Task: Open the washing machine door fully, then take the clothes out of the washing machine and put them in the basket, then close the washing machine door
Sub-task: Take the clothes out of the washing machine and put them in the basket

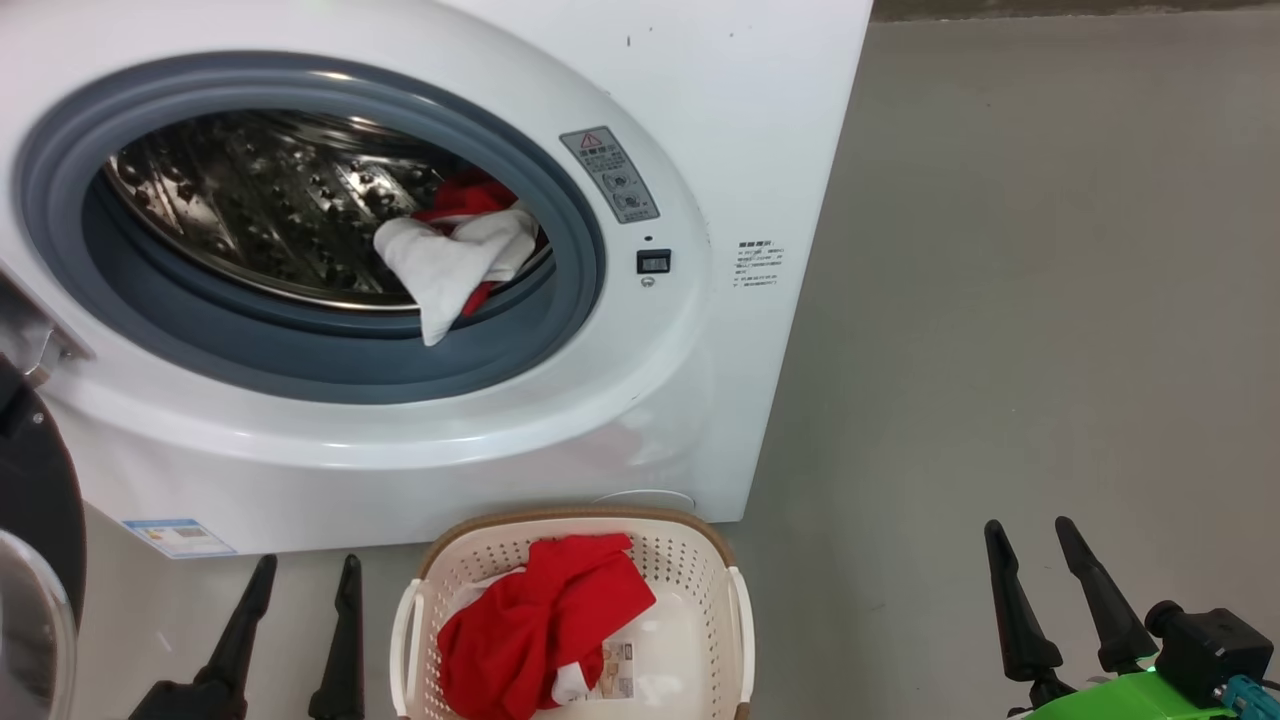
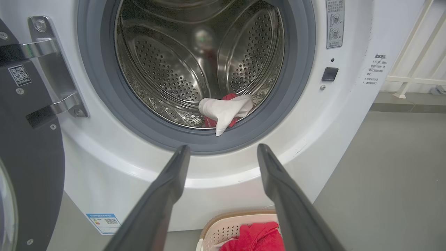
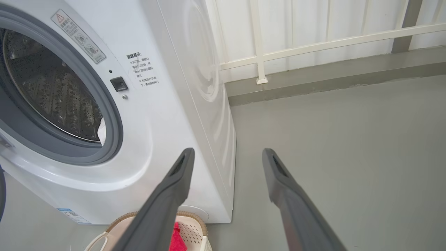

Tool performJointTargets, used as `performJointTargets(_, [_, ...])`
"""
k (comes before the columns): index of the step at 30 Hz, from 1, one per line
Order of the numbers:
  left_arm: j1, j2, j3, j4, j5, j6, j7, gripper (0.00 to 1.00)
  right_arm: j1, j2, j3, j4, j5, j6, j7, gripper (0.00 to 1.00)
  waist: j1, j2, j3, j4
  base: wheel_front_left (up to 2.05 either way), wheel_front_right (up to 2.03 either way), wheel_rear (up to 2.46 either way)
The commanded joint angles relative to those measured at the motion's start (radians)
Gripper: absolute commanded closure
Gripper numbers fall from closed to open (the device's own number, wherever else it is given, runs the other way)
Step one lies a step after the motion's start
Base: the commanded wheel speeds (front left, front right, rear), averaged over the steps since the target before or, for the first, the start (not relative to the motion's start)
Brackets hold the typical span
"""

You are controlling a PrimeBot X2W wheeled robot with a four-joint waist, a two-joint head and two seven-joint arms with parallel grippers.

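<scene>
Two garments (image 2: 226,109), maybe, well beyond spread left gripper (image 2: 223,150).

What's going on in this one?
A two-armed robot is emptying a washing machine. The washing machine door stands open at the left. One red garment lies in the basket on the floor in front. A white garment and a second red garment lie at the drum's front edge, the white one drooping onto the grey seal. The left gripper and right gripper are open and empty.
</scene>
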Motion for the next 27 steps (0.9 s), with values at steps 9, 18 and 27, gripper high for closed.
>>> performJointTargets(9, [-0.034,0.003,0.034,-0.024,-0.003,-0.006,-0.006,0.00,-0.039,-0.011,0.030,-0.027,0.013,0.006,-0.006,0.00,0.0000,0.0000,0.022,-0.019,0.00,0.00,0.00])
performJointTargets(18, [-0.187,0.032,-0.028,0.076,-0.051,-0.006,-0.006,0.00,-0.083,-0.011,0.042,-0.034,0.030,0.006,-0.006,0.00,0.0000,0.0000,0.101,-0.029,0.00,0.00,0.00])
performJointTargets(27, [-0.461,0.098,-0.090,0.235,-0.126,-0.006,-0.006,0.00,-0.155,-0.011,0.059,-0.046,0.054,0.006,-0.006,0.00,0.0000,0.0000,0.253,-0.051,0.00,0.00,0.00])
